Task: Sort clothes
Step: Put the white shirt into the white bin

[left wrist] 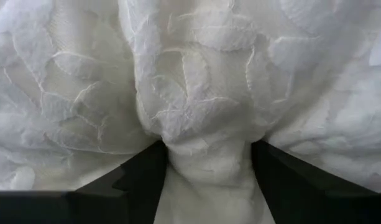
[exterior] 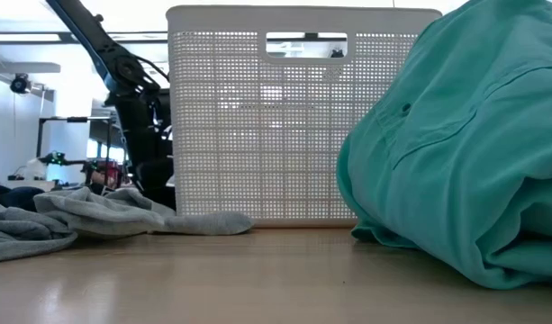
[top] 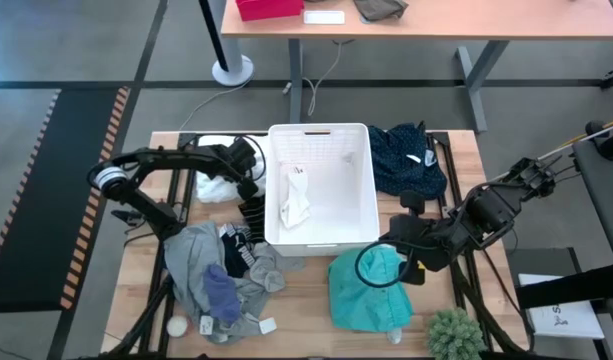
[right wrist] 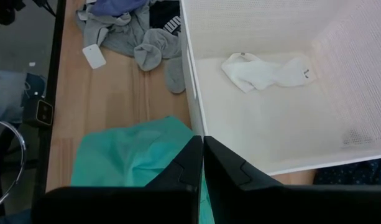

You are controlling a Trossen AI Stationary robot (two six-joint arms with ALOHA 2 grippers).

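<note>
1. Wooden worktop (top: 306, 290) carries everything, with grey floor around it and a second long table (top: 486, 22) beyond.
2. Middle of the worktop: the white basket (top: 358, 200), its perforated wall filling the low view (exterior: 257, 135). One white sock (top: 295, 196) lies inside on its floor, also seen from my right wrist (right wrist: 268, 71).
3. Near my right arm, just beside the basket's near corner, lies the teal garment (top: 361, 295), bulking large in the low view (exterior: 465, 171).
4. On the basket's other near side sits a grey garment (top: 191, 262) with a blue piece (top: 222, 290) on top; dark striped socks (top: 248, 212) lie against the basket wall.
5. A navy dotted garment (top: 406, 160) lies at the far right, touching the basket.
6. A white lace garment (top: 218, 172) lies on the far left, beside the basket. My left fingers (top: 248, 180) are down on it, and from the left wrist a bunched fold of lace (left wrist: 202, 118) sits between them, both pads (left wrist: 140, 177) spread against its sides.
7. My right fingers (top: 394, 240) hang over the edge of the teal garment, pressed together with nothing between them (right wrist: 201, 165).
8. A small green plant (top: 454, 335) stands at the near right corner, and a small white ball (top: 176, 326) at the near left.
</note>
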